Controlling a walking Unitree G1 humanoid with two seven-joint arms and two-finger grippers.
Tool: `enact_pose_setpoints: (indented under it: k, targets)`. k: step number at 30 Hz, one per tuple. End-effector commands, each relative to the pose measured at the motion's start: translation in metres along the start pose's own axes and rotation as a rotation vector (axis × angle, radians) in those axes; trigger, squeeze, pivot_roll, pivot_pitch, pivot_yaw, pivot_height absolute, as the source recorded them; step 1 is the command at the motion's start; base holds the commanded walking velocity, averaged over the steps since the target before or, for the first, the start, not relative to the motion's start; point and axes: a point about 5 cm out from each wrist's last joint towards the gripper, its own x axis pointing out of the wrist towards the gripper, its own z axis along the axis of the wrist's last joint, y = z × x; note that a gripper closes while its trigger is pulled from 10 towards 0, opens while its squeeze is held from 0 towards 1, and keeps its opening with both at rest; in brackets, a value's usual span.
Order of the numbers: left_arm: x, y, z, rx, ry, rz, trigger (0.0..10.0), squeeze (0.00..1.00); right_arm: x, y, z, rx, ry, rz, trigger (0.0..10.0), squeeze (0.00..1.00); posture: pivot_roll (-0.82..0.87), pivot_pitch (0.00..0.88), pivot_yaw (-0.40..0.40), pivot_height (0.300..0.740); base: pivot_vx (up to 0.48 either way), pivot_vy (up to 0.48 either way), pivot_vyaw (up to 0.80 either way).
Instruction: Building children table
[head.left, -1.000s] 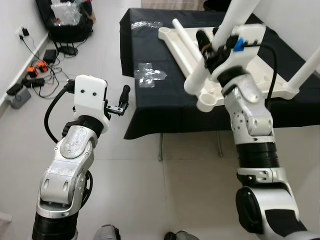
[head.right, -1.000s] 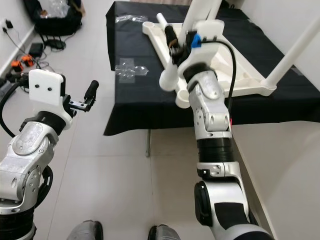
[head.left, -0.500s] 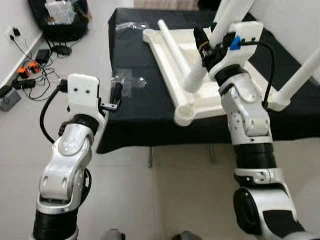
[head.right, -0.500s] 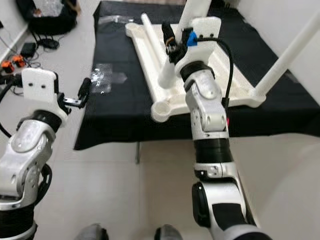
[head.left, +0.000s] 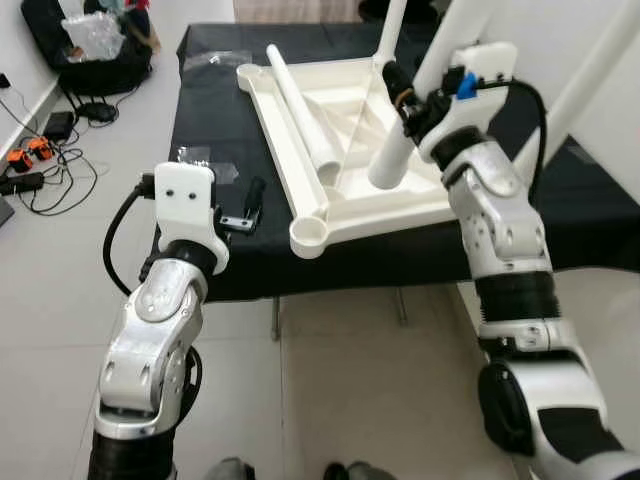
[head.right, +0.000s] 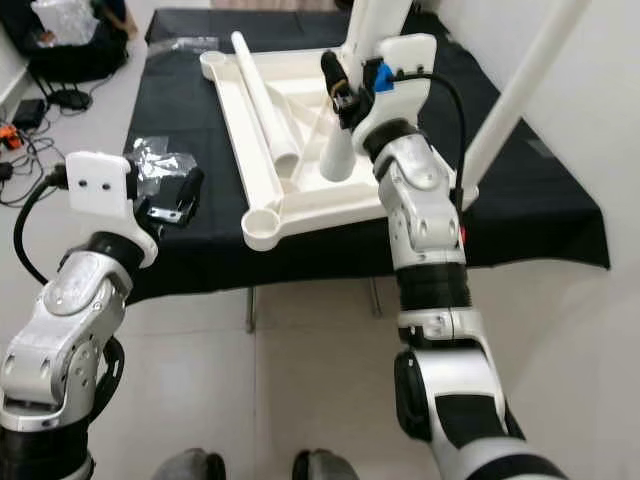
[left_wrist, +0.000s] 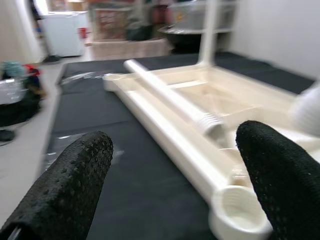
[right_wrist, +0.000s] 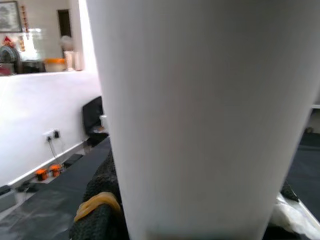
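The right gripper (head.left: 405, 95) is clamped around a white table leg (head.left: 395, 150), a smooth round plastic tube held at a tilt with its lower end just below the gripper, over the upturned white tabletop (head.left: 350, 150). In the right wrist view that leg (right_wrist: 205, 120) stands immediately in front of the camera, with a black finger (right_wrist: 102, 200) carrying a yellowish band pressed against its side, detail that the eye views do not resolve. The tabletop lies upside down on a table draped in black cloth (head.left: 210, 120), ahead of both grippers; it is a shallow, tray-like moulding with raised rims, inner ribs and a round socket (head.left: 310, 233) at its near corner. Inside its recess lies a second loose leg (head.left: 300, 115), well to the left of the right gripper. The left wrist view shows this leg's threaded end (left_wrist: 212, 125) and the threaded bore of the socket (left_wrist: 237, 212) (both blurred), which the eye views do not show. The left gripper (head.left: 252, 205) hovers at the near edge of the cloth, left of the socket, its two knobbly black fingers (left_wrist: 75, 180) spread apart and holding nothing. Strips of clear tape are stuck on the cloth just beyond the left gripper. Two further legs already stand upright from the tabletop's far corners (head.right: 520, 95).
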Motion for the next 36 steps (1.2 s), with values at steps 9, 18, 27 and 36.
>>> enact_pose_setpoints:
  k: [9, 18, 27, 36]
  targets:
    - [-0.023, -0.04, -0.015, -0.07, 0.091, -0.236, 10.0, 0.0, 0.033, 0.015, 0.01, 0.06, -0.023, 0.127, 10.0, 0.0, 0.06, 0.168, -0.094, 0.74, 0.0, 0.0, 0.0]
    - [-0.022, -0.039, -0.011, -0.072, 0.078, -0.225, 10.0, 0.0, 0.035, 0.033, 0.009, 0.155, -0.02, 0.287, 10.0, 0.0, 0.06, 0.178, -0.097, 0.74, 0.0, 0.0, 0.0]
    - [-0.032, -0.042, -0.012, -0.084, 0.101, -0.255, 10.0, 0.0, 0.029, 0.027, 0.012, 0.163, 0.041, 0.649, 10.0, 0.0, 0.07, 0.208, -0.104, 0.74, 0.0, 0.0, 0.0]
    - [-0.046, -0.051, -0.013, -0.133, 0.134, -0.324, 10.0, 0.0, 0.025, 0.033, 0.005, 0.12, 0.085, 0.782, 10.0, 0.0, 0.06, 0.225, -0.104, 0.74, 0.0, 0.0, 0.0]
